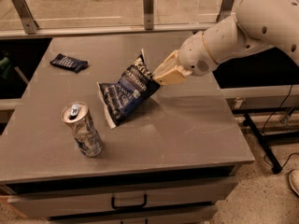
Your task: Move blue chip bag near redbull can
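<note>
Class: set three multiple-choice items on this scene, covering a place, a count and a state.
1. Where on the table is the snack bar wrapper? A near right; B far left; C centre.
2. How many cans? A one; B two; C three.
3. The blue chip bag is: A flat, untouched; B on the floor; C tilted, gripped by the hand.
Key: B, it lies far left; A, only the redbull can stands there; C, the hand pinches its upper corner.

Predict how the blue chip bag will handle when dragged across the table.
Probably floppy: the crinkled blue chip bag sags from the gripper pinching its upper edge. Likely light: that pinch alone tilts it up off the table.
</note>
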`<state>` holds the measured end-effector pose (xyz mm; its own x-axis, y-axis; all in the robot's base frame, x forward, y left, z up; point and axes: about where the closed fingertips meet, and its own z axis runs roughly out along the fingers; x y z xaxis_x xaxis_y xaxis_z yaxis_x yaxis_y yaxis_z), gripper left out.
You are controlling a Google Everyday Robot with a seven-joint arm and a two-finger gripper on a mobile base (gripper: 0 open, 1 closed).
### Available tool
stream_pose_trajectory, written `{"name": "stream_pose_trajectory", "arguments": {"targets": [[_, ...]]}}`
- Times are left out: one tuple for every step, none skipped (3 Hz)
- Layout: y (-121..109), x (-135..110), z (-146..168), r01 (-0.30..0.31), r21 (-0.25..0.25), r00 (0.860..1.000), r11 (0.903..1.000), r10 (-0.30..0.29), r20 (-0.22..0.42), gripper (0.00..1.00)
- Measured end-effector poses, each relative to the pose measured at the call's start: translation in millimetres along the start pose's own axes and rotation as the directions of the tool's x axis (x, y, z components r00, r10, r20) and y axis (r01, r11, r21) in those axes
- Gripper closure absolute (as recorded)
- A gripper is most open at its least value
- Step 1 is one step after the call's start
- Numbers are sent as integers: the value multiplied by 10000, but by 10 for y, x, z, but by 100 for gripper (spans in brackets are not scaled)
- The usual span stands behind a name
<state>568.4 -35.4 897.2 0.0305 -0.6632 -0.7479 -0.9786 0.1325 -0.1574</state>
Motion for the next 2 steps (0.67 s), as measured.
{"name": "stream_pose_trajectory", "arguments": {"targets": [[137, -5, 1, 171, -445, 9998, 9989, -175, -95, 100], [205, 14, 6, 259, -622, 9994, 9977, -273, -224, 82]]}}
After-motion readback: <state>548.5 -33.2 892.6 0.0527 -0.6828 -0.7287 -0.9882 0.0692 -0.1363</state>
